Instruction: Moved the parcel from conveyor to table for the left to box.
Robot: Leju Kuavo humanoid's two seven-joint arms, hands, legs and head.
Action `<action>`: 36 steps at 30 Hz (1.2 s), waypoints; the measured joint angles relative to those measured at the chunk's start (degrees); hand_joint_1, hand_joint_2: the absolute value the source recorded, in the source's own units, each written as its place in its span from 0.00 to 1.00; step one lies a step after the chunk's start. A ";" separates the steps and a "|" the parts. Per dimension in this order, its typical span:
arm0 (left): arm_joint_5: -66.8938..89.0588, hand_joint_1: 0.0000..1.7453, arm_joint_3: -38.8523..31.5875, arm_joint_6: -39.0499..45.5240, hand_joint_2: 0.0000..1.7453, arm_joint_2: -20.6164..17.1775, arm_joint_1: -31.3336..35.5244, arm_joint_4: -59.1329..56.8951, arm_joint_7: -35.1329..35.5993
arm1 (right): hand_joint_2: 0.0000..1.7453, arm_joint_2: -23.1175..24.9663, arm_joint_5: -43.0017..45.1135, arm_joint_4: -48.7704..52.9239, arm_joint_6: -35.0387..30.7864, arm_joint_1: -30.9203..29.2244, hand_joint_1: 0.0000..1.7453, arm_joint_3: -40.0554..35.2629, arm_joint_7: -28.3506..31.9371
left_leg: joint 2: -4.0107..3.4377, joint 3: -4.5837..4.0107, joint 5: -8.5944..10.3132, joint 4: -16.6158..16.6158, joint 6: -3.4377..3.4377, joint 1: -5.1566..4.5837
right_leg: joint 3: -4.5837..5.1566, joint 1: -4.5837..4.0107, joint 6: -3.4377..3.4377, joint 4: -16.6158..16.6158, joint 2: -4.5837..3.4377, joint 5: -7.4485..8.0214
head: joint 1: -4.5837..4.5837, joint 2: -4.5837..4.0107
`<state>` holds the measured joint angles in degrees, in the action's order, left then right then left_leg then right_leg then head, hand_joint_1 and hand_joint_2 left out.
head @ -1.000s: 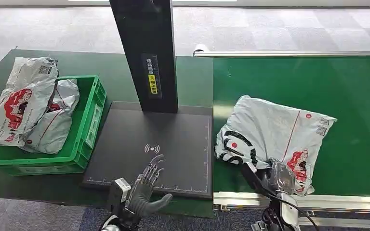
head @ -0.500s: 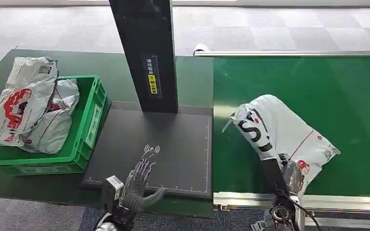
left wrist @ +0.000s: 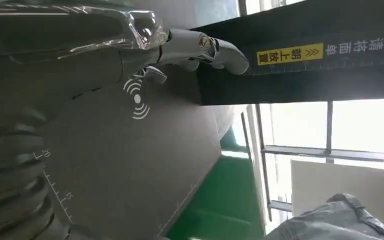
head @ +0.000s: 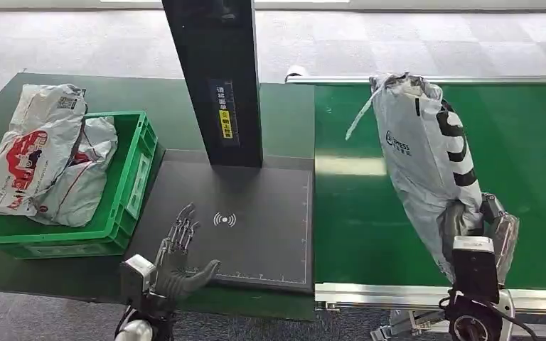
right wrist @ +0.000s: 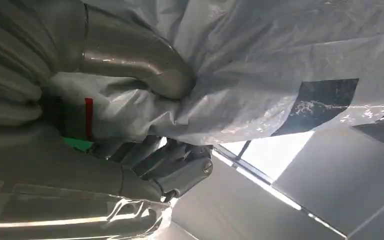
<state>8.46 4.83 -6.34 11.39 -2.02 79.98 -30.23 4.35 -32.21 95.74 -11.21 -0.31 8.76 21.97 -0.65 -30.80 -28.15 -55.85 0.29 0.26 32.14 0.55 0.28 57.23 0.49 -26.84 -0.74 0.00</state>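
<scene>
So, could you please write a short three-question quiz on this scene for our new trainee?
1. True or false: the right hand holds the grey parcel lifted off the green conveyor.
2. What do the other parcels sit in: A, a green crate; B, a cardboard box; C, a sack?
3. Fill in: the left hand is spread over the black ____.

Key: 1 true. 2 A. 3 scanner pad.

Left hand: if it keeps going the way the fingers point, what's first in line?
Likely the scanner post. The left hand hovers open over the black pad, fingers aimed at the post's base; height above the pad is unclear.
</scene>
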 measured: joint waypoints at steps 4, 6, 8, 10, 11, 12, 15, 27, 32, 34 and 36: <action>1.11 0.00 -1.53 2.14 1.00 -0.13 -0.34 1.66 -1.44 | 1.00 -0.48 3.16 2.86 3.90 0.63 1.00 -1.92 2.58 | -0.03 -0.02 0.00 0.01 0.00 0.00 | 0.00 -0.01 0.00 0.01 -0.01 0.00 | 0.00 0.00; 1.44 0.00 -3.10 2.73 1.00 -0.46 -0.37 3.05 -1.81 | 1.00 -0.92 3.78 3.76 6.72 0.33 1.00 -4.07 2.49 | -0.04 -0.02 0.00 0.02 0.00 0.02 | 0.00 -0.02 0.00 0.01 -0.02 0.00 | 0.02 0.00; 1.75 0.00 -4.89 2.86 1.00 -0.92 -0.24 4.39 -1.90 | 1.00 -1.60 4.48 3.65 9.29 -1.01 1.00 -7.42 1.46 | -0.05 -0.03 0.01 0.03 0.02 0.03 | 0.00 -0.03 -0.01 0.02 -0.02 0.00 | 0.00 0.00; 1.84 0.00 -6.25 3.28 1.00 -1.31 0.08 5.49 -1.92 | 1.00 -1.97 6.21 2.51 11.41 -3.46 1.00 -11.00 -0.05 | -0.04 -0.02 0.06 0.04 0.05 0.06 | -0.01 -0.04 -0.02 0.03 -0.02 0.01 | 0.00 0.00; 1.84 0.00 -6.76 3.58 1.00 -1.49 0.25 6.08 -1.92 | 1.00 -2.10 7.15 1.26 12.48 -4.97 1.00 -12.86 -0.90 | -0.05 -0.01 0.10 0.04 0.06 0.07 | -0.01 -0.05 -0.04 0.03 -0.03 0.03 | 0.02 0.00; 1.84 0.00 -7.41 4.02 1.00 -1.68 0.38 6.77 -1.83 | 1.00 -2.14 8.20 -0.29 13.80 -6.49 1.00 -14.83 -1.84 | -0.04 0.01 0.12 0.04 0.05 0.07 | -0.01 -0.05 -0.06 0.03 -0.03 0.04 | 0.02 0.00; 1.73 0.00 -8.77 5.12 1.00 -2.56 0.31 8.33 -1.62 | 1.00 -2.03 11.74 -7.11 16.63 -9.52 1.00 -21.19 -2.95 | -0.03 0.03 0.14 0.04 0.06 0.08 | -0.05 -0.07 -0.07 0.03 -0.01 0.05 | 0.00 0.00; 1.05 0.00 -11.48 6.36 1.00 -4.35 -0.74 10.47 -1.70 | 1.00 -1.60 17.27 -20.35 17.90 -12.97 1.00 -30.34 -2.56 | 0.03 -0.04 0.13 0.03 0.05 0.06 | 0.00 -0.04 -0.06 0.03 0.04 0.04 | 0.02 0.00; 0.98 0.00 -11.74 6.62 1.00 -4.46 -0.89 10.55 -1.70 | 1.00 -1.60 17.33 -21.53 18.01 -13.26 1.00 -30.90 -2.71 | 0.03 -0.02 0.13 0.03 0.05 0.06 | 0.00 -0.05 -0.07 0.03 0.03 0.05 | 0.02 0.00; 0.98 0.00 -11.74 6.62 1.00 -4.50 -0.89 10.56 -1.70 | 1.00 -1.60 17.33 -21.86 18.01 -13.38 1.00 -31.10 -2.71 | 0.03 -0.02 0.13 0.03 0.05 0.07 | 0.00 -0.05 -0.07 0.03 0.03 0.05 | 0.02 0.00; 0.98 0.00 -11.74 6.62 1.00 -4.57 -0.91 10.56 -1.70 | 1.00 -1.60 17.35 -22.16 18.01 -13.41 1.00 -31.17 -2.71 | 0.03 -0.02 0.13 0.03 0.05 0.07 | 0.00 -0.05 -0.07 0.03 0.03 0.05 | 0.02 0.00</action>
<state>9.44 -6.91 0.28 6.82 -2.92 90.53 -31.93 2.75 -14.86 73.57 6.80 -13.72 -22.40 19.26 -0.62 -30.82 -28.02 -55.82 0.35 0.32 32.15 0.49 0.21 57.26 0.52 -26.79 -0.72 0.00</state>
